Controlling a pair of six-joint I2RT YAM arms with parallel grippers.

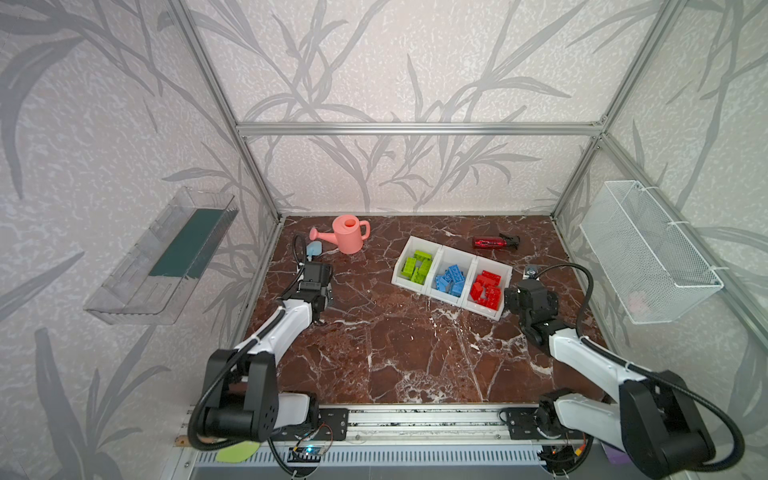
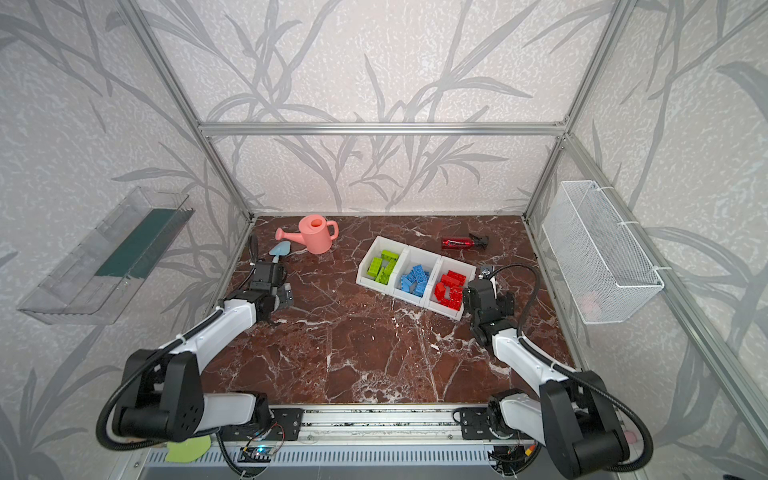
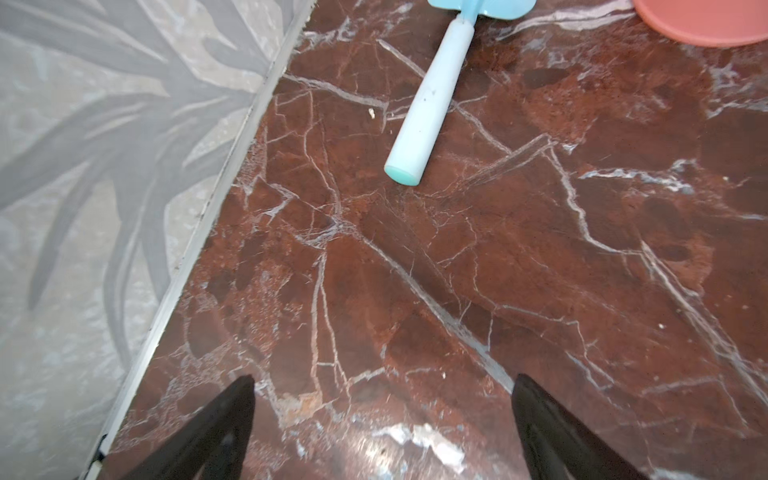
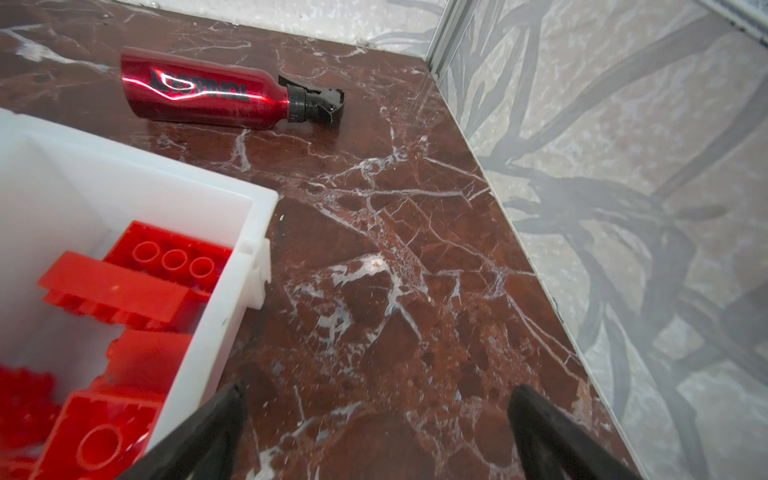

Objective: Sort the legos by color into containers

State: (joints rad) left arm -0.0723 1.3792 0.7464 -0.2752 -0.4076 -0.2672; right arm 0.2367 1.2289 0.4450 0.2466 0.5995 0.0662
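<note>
A glossy tabletop (image 1: 395,353) of red-brown marble pattern with white veins is seen in both top views. Toward 1 o'clock on it, the containers (image 1: 407,286), three smooth white plastic open-top bins joined in a row, are laid with the long axis running from 10 to 4 o'clock. The legos are sorted inside as studded rectangular plastic bricks: lime green (image 1: 417,266) at the 10 o'clock end, blue (image 1: 451,280) in the middle, red (image 1: 486,291) at the 4 o'clock end, jumbled and pointing several ways. The left gripper (image 3: 382,382) is held over bare marble at 9 o'clock, its dark tapered fingers spread wide with nothing between them; a pale blue trowel (image 3: 428,104) lies ahead of it. The right gripper (image 4: 379,388) is likewise spread wide and empty, just beside the red bin's outer wall (image 4: 232,291); contact cannot be told. A shiny red metal spray bottle (image 4: 199,89) is laid on its side beyond.
</note>
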